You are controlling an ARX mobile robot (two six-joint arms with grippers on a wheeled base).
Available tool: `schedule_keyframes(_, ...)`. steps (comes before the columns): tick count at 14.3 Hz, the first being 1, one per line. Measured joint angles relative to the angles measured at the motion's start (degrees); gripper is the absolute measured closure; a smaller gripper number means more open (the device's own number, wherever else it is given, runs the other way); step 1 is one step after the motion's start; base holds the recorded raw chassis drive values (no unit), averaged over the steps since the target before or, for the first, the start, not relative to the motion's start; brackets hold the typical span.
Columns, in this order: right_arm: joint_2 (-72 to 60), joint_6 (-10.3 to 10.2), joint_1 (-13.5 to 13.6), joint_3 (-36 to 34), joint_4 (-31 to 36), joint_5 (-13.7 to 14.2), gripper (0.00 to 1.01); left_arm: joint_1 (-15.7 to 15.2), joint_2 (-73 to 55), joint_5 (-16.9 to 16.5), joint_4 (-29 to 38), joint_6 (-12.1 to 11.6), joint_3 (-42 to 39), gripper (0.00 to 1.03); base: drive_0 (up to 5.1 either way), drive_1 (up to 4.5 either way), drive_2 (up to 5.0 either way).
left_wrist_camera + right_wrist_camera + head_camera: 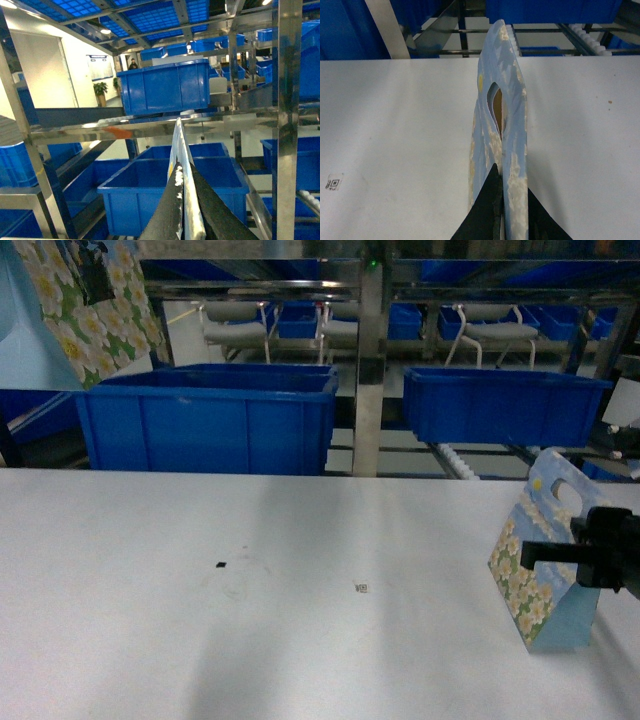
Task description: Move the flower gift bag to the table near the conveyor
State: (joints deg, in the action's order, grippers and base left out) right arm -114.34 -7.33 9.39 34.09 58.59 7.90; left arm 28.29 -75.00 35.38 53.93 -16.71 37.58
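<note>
A flower gift bag (535, 575) is seen standing upright on the white table (250, 620) at its right side, and it is gripped at the handle end by the right gripper (545, 555), whose jaws are closed flat against the bag's thin top edge, as the right wrist view shows, with the bag (500, 125) pinched between the dark fingers (485, 215). The grip appears to be placed high so that the bag hangs or stands straight and its base can be set squarely on the tabletop. A second floral bag (85, 300) is held raised at the upper left of the head view; in the left wrist view its narrow edge (181, 175) is clamped between the closed jaws of the left gripper (185, 220), well above the blue bins (210, 420). The conveyor (455, 460), with its white rollers, lies just behind the table's far edge. The right-hand bag is judged to be already at its destination, with release remaining.
</note>
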Motion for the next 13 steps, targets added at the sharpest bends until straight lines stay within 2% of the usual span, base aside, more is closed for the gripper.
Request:
schedule_keyframes(2, 0.83, -1.79, 0.46, -1.75, -0.22, 0.28, 0.99, 0.00, 0.00, 0.02, 0.00, 0.00, 0.00, 1.01, 0.0, 0.00, 0.0)
schedule_keyframes(3, 1.95, -2.19, 1.11, -3.15, 0.74, 1.40, 0.96, 0.00, 0.00, 0.02, 0.00, 0.00, 0.00, 1.01, 0.0, 0.00, 0.0)
schedule_keyframes(5, 4.57, -2.56, 1.92, -6.40, 3.10, 3.45, 0.73, 0.00, -0.02, 0.02, 0.11, 0.00, 0.00, 1.01, 0.0, 0.00, 0.0)
schedule_keyframes(8, 9.60, -2.60, 1.27, -6.91, 4.42, 7.26, 0.33, 0.00, -0.02, 0.02, 0.00, 0.00, 0.00, 1.01, 0.0, 0.00, 0.0)
schedule_keyframes(10, 13.92, -0.81, 1.09, -7.43, 4.07, 10.47, 0.07, 0.00, -0.02, 0.02, 0.00, 0.00, 0.00, 1.01, 0.0, 0.00, 0.0)
schedule_keyframes(11, 18.71, 0.39, 1.25, -8.09, 3.54, 13.79, 0.02, 0.00, -0.02, 0.02, 0.00, 0.00, 0.00, 1.01, 0.0, 0.00, 0.0)
schedule_keyframes(13, 27.76, 3.98, 2.32, -9.68, 0.44, 20.02, 0.03, 0.00, -0.02, 0.02, 0.00, 0.00, 0.00, 1.01, 0.0, 0.00, 0.0)
